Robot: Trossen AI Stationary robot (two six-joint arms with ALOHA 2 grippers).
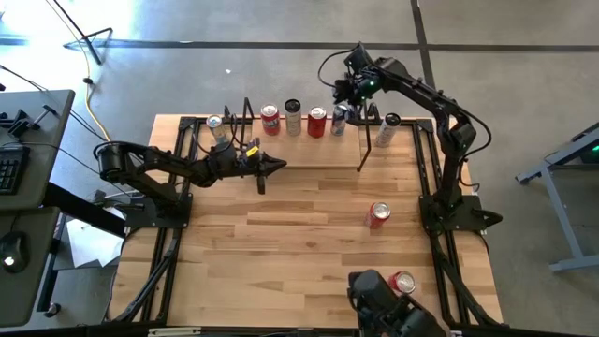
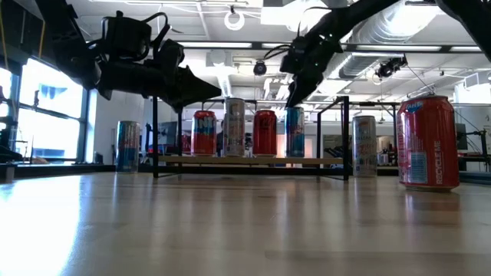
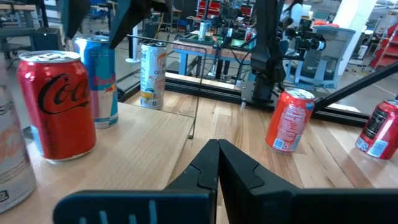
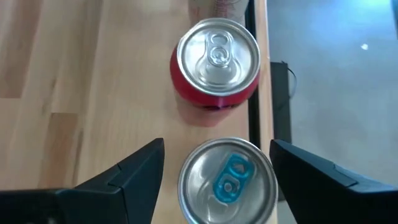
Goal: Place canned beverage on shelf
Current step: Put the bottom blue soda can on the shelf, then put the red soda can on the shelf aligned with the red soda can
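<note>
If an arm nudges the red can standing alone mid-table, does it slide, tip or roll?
The red can stands upright on smooth wood, so a low push would probably slide it. It is tall and narrow, so a high push may tip it. Once on its side, its round body would likely roll. How full it is cannot be seen.

Frame edge cuts the blue-tabbed can (image 4: 227, 182) and a silver can (image 3: 11, 155)

Glossy metal cans (image 4: 217, 59), light-wood shelf (image 4: 93, 93)
</note>
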